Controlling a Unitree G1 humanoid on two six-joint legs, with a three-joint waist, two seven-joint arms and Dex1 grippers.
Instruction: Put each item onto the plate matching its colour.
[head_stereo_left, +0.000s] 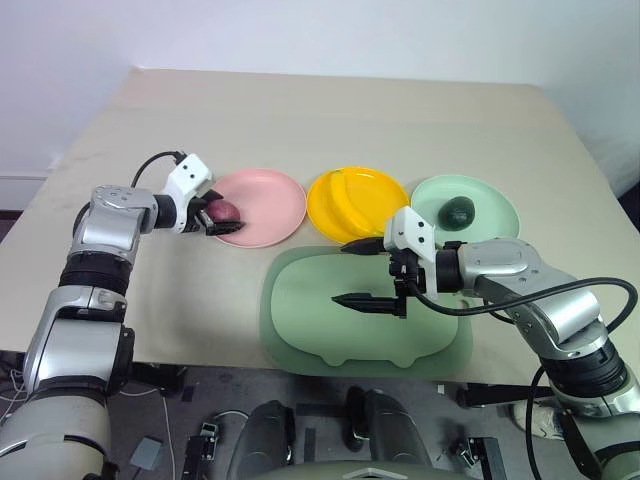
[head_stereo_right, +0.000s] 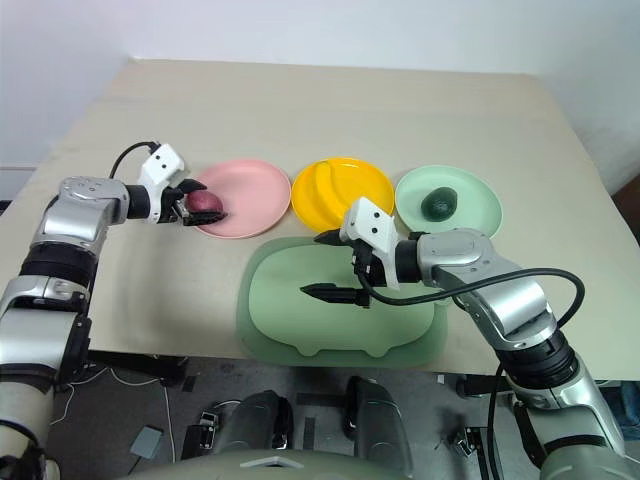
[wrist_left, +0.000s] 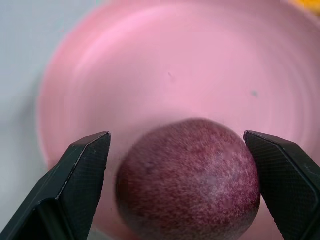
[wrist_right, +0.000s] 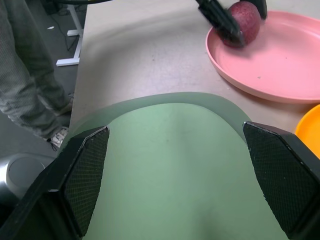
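The reddish-purple fruit (head_stereo_left: 228, 211) rests on the left rim area of the pink plate (head_stereo_left: 272, 200). My left gripper (head_stereo_left: 216, 214) is open around it, one finger (wrist_left: 80, 175) on each side with a small gap to the fruit (wrist_left: 190, 180). On the yellow plate (head_stereo_left: 385, 192) lies the yellow banana (head_stereo_left: 342, 203). The dark green avocado (head_stereo_left: 458, 212) sits on the mint green plate (head_stereo_left: 492, 200). Over the pig-shaped tray, my right gripper (head_stereo_left: 342, 272) points left, open, with nothing between its fingers.
The large pale green pig-shaped tray (head_stereo_left: 300, 330) lies at the table's near edge, in front of the three plates. Bare tan tabletop (head_stereo_left: 330, 110) stretches behind them. A person's leg in grey trousers (wrist_right: 22, 75) stands beside the table's near edge.
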